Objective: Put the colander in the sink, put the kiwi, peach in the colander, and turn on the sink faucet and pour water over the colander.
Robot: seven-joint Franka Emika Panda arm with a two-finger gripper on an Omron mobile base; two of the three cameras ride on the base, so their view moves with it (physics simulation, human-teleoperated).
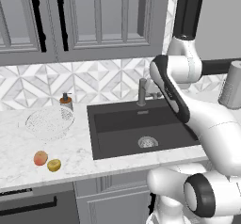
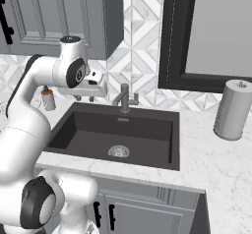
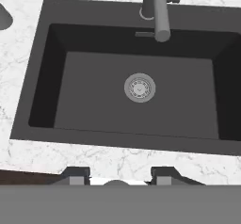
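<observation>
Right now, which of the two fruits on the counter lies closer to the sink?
The kiwi, the oval yellow-green fruit. It lies on the sink side of the rounder orange-red peach.

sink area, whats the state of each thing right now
sink: empty, drain bare
sink faucet: off, no water
colander: upright on the counter, empty
peach: on the counter
kiwi: beside the peach, apart
claw: open, above the sink, holding nothing

You are looking at a home kitchen: a dark sink (image 1: 117, 124) with its sink faucet (image 1: 142, 92) set in a marble counter (image 1: 19, 162), grey cabinets (image 1: 94, 16) overhead, patterned tile backsplash (image 1: 94, 84), and a paper-towel roll (image 2: 232, 109).
</observation>
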